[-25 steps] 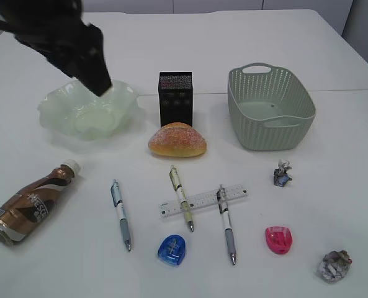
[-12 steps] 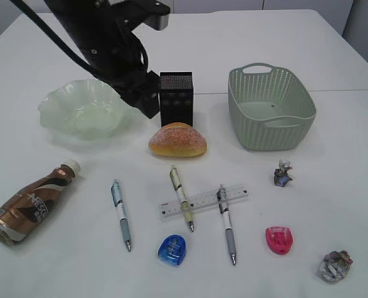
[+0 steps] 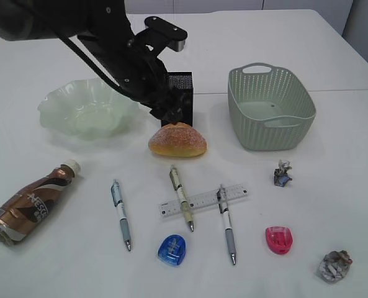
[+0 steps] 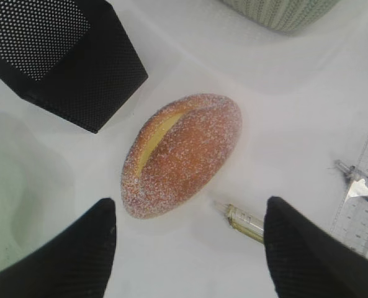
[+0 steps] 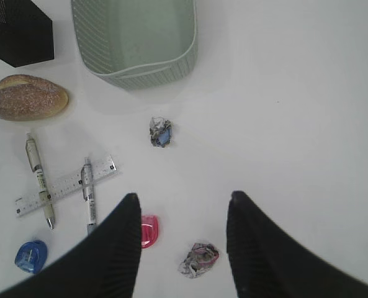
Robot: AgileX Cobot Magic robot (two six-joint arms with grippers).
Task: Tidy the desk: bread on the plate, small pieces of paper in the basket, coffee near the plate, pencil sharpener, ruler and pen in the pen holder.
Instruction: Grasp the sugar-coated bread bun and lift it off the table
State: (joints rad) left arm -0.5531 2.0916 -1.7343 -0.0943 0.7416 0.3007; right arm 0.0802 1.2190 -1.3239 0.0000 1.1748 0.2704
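Bread [image 3: 177, 139]: lying on the white desk [image 3: 332, 155] just in front of the black mesh pen holder [image 3: 179, 93], not on the plate.
Coffee [image 3: 30, 203]: far left, on its side; brown label partly readable as "NESCAFE", white cap toward the plate.
Plate [image 3: 84, 108]: pale green, ruffled, left of the pen holder.
Left gripper [image 4: 190, 245]: fingers spread wide above the bread, holding nothing.
Ruler [image 3: 202, 200]: centre front, two pens lying across it.
Basket [image 3: 270, 107]: right of the pen holder.
Right gripper [image 5: 184, 248]: fingers apart, empty, above a paper wad [image 5: 198, 259] and the pink sharpener [image 5: 149, 230].
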